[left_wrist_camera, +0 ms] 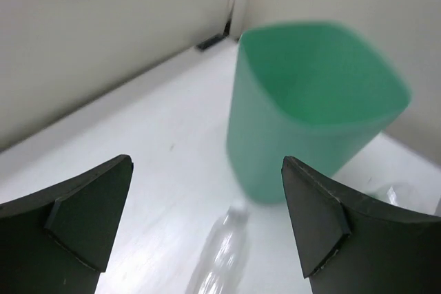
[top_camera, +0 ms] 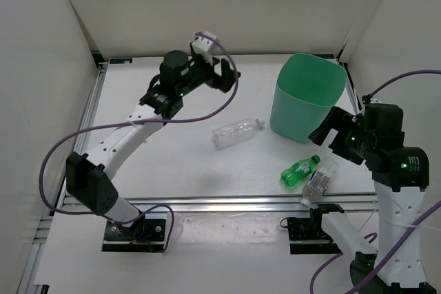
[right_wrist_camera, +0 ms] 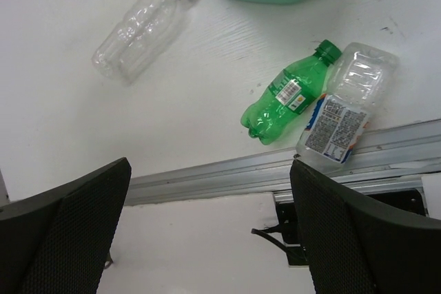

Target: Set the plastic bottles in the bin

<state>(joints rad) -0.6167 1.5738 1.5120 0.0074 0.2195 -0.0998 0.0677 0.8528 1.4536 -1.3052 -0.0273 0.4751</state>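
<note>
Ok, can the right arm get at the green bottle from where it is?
Probably yes. The right tool hangs open near the green bottle, with nothing between them. The labelled bottle lies right beside it, so a finger may nudge that one.

Three plastic bottles show: one plain clear bottle (top_camera: 236,133), one green bottle (top_camera: 299,171), one white-blue labelled bottle (top_camera: 320,180). There is one mint-green bin (top_camera: 303,111). Two arms are in view: left arm (top_camera: 131,135), right arm (top_camera: 401,194).
</note>
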